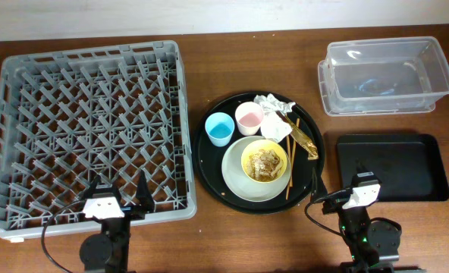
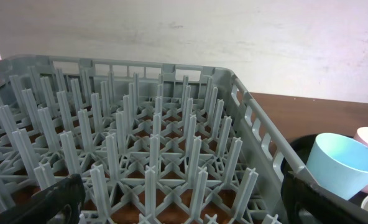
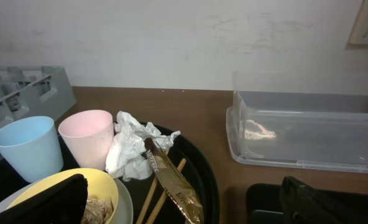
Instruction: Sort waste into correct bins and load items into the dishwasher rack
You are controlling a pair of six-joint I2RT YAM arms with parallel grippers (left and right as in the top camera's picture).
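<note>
The grey dishwasher rack fills the left and stands empty. The blue cup, pink cup, white napkins, gold-brown wrapper, chopsticks and yellow bowl of food scraps on the pale plate all lie on a round black tray. My left gripper is open and empty at the rack's front edge. My right gripper is open and empty between the round tray and the flat black tray. The clear tub stands at the back right.
The round black tray sits mid-table, close to the rack's right wall. The right wrist view shows the wrapper lying over the chopsticks beside the napkin. Bare wooden table lies between the trays and along the front edge.
</note>
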